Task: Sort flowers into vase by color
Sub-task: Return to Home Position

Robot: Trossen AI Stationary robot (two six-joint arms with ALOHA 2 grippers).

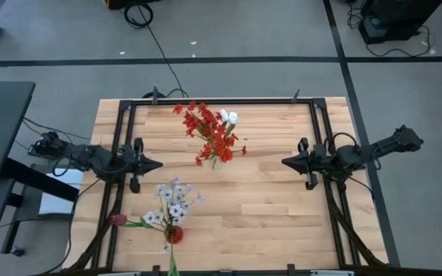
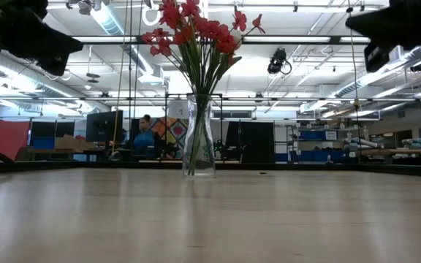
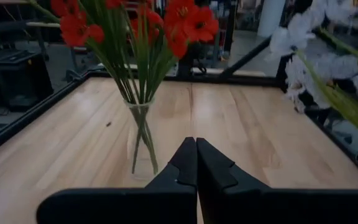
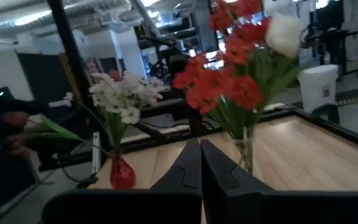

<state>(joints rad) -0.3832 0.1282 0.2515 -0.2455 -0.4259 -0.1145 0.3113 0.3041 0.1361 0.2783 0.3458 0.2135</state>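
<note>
A wooden table [image 1: 267,207] is seen from above. The left gripper [image 1: 156,163] hovers at the table's left side and the right gripper [image 1: 285,162] at its right, tips pointing toward each other, well apart. Each claw is fully closed, fingers pressed together, gripping nothing. Between them, toward the back, a clear vase [image 2: 199,139] stands upright with red flowers [image 1: 209,130] and white tulips [image 1: 229,116]. Near the front edge, a small red vase [image 1: 173,234] contains pale sprays [image 1: 171,203] and a dark red bud [image 1: 118,220] leaning left.
</note>
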